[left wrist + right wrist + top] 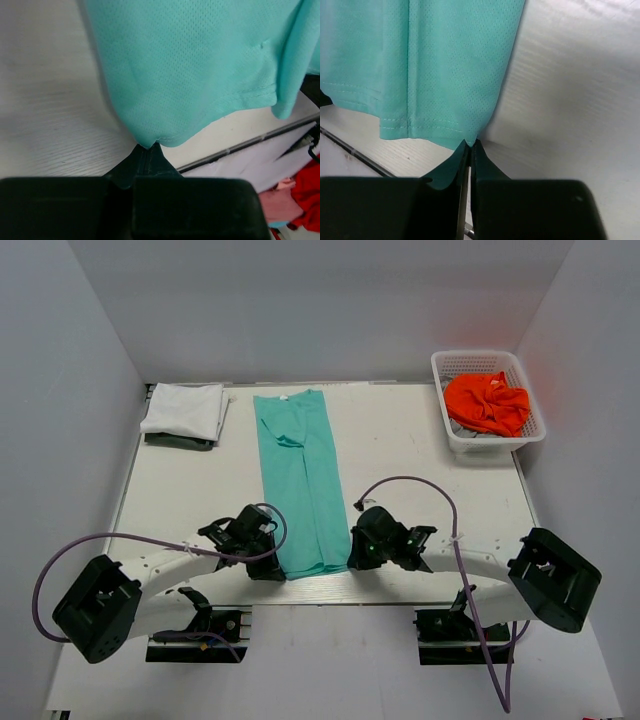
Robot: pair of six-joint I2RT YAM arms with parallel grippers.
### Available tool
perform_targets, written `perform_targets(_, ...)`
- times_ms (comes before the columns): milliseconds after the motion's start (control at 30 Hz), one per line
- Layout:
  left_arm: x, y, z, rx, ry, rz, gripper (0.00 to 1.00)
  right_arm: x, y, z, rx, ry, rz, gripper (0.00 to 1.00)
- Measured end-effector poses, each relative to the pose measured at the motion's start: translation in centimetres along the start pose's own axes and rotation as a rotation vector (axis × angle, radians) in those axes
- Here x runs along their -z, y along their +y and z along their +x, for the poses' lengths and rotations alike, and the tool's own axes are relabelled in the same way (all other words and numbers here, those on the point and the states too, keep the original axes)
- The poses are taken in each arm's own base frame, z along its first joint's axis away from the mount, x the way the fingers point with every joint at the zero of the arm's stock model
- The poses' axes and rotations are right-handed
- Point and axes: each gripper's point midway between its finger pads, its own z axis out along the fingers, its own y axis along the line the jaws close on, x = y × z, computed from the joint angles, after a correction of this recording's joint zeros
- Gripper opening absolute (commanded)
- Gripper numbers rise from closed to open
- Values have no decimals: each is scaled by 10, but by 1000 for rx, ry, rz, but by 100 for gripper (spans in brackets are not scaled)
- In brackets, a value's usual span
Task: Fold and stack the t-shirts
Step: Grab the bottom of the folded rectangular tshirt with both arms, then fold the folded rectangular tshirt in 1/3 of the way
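Note:
The teal t-shirt (298, 475) lies as a long narrow strip down the table's middle, collar at the far end. My left gripper (268, 562) is shut on its near left hem corner (150, 141). My right gripper (357, 552) is shut on the near right hem corner (471, 141). Both corners are pinched at the fingertips, close to the table. A folded white t-shirt (185, 408) rests on a folded dark one (178, 441) at the far left. The orange t-shirt (487, 402) is bunched in the basket.
A white mesh basket (452, 429) stands at the far right corner, with something grey under the orange cloth. The table's near edge (340, 587) runs just below the shirt's hem. White walls enclose the table on three sides.

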Motion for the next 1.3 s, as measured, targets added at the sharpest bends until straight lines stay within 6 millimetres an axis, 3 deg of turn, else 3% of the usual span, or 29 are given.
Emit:
perform_targets(167, 7, -5, -18, -11, -70, -37, 0, 3, 4, -25, 39, -70, 36, 0)
perform_targets(533, 54, -44, -100, 5, -351, -119, 0, 13, 34, -130, 99, -302, 150, 0)
perform_targets(933, 75, -63, -220, 136, -593, -355, 0, 9, 20, -245, 29, -457, 315, 0)
perform_targets(1300, 76, -62, -290, 133, -670, -397, 0, -2, 4, -313, 48, -500, 316, 0)
